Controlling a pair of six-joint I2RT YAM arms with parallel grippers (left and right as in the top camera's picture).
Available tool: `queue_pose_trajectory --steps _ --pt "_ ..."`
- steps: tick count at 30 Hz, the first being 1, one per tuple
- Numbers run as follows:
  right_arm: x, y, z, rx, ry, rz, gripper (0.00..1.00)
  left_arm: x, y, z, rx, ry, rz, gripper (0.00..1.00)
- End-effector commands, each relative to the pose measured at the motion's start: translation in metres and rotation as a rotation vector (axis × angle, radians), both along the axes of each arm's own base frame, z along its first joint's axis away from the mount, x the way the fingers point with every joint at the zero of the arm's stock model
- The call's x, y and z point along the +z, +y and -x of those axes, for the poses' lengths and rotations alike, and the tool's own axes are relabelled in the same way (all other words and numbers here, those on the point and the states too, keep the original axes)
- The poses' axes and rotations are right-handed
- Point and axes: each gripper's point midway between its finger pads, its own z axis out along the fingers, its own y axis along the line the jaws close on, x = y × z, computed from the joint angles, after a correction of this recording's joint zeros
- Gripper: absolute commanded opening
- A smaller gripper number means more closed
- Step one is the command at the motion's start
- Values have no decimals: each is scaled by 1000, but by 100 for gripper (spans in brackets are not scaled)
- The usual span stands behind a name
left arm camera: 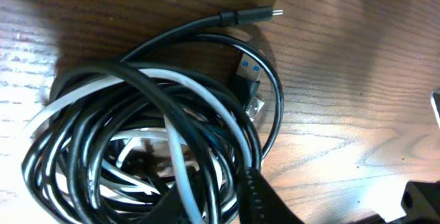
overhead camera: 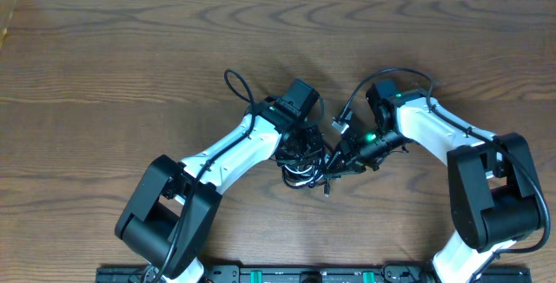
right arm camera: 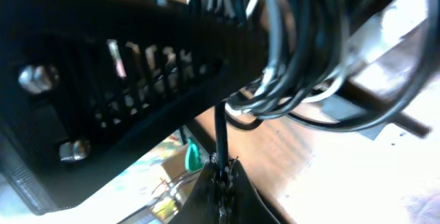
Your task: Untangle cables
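Since both arms meet over the knot, the step in hand reads as the first separating pull. The cables [left arm camera: 137, 148] lie as one coiled bundle on the wooden table [overhead camera: 130, 57], just below the centre of the overhead frame. In the left wrist view the coil fills the lower left, black loops wound over and under a white one. Two ends lie free of the coil: a slim plug [left arm camera: 265, 14] at top centre, and a blue-tongued plug [left arm camera: 247, 69] just right of the coil. Right gripper [right arm camera: 223, 179]: closed, pinching a single black strand [right arm camera: 218, 131] that runs straight up from the fingertips into the loops at the upper right of that frame. Left gripper [overhead camera: 300, 144]: down at the bundle, one ribbed finger [left arm camera: 258, 196] showing at the bottom edge against the coil; whether it clamps anything I cannot tell. Judgement: the pull works only if the left side anchors the coil while the right draws its strand out slowly and low, toward the right of the overhead frame. Watch for the whole bundle sliding along; that would mean the strand is looped inside, and feeding a free plug back through would serve better than force. Risk: the thin strand slips from the pinch.
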Motion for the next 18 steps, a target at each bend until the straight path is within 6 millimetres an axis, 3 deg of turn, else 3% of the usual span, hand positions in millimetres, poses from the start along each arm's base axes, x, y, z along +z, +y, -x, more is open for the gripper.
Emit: queue_pose_trajectory --steps 1,5,9,14,18 --pt "-12 -5 -2 -5 -5 73 1 0 3 2 1 2 -5 19" --pt "-13 -4 -5 -9 -18 75 1 -1 5 6 -1 19 -16 22" --pt "-17 -4 -13 -18 -55 90 1 -3 6 16 -18 45 -36 34" --pt "-36 -19 -27 -80 -77 245 1 2 6 19 -110 25 -3 40" --pt "-39 -20 -31 -91 -91 267 1 13 9 18 -137 -1 4 41"
